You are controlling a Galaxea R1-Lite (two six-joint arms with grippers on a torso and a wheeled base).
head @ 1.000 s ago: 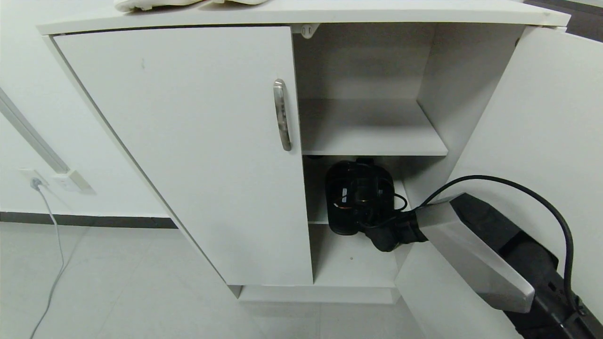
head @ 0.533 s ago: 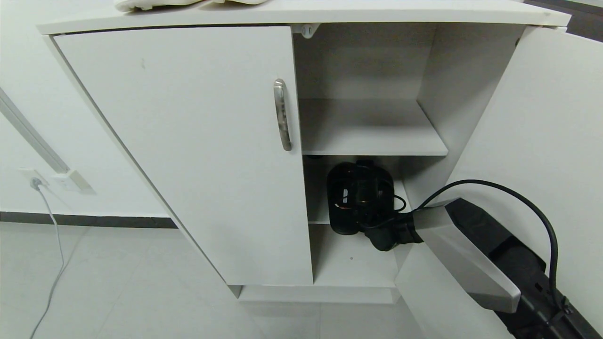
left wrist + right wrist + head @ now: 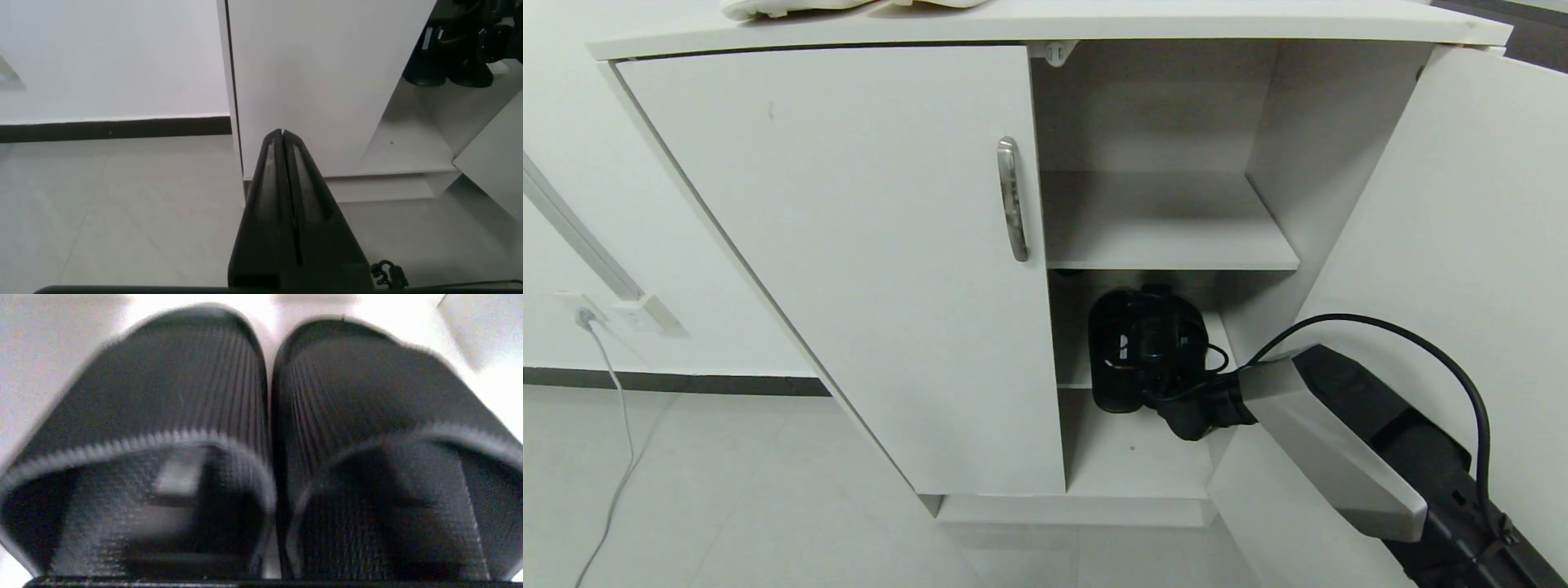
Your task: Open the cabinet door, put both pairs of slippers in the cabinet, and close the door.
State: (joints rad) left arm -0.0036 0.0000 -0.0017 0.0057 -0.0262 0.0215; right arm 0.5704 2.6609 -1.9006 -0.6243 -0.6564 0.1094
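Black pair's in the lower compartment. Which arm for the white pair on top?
Left, likely: left gripper shut and empty; right gripper is inside the cabinet at the black slippers; white slippers lie top left.

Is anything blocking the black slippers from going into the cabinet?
No, nothing visible is in the way. The right door is swung open, and the black slippers are already inside the cabinet, under the upper shelf. The shut left door is off to the side.
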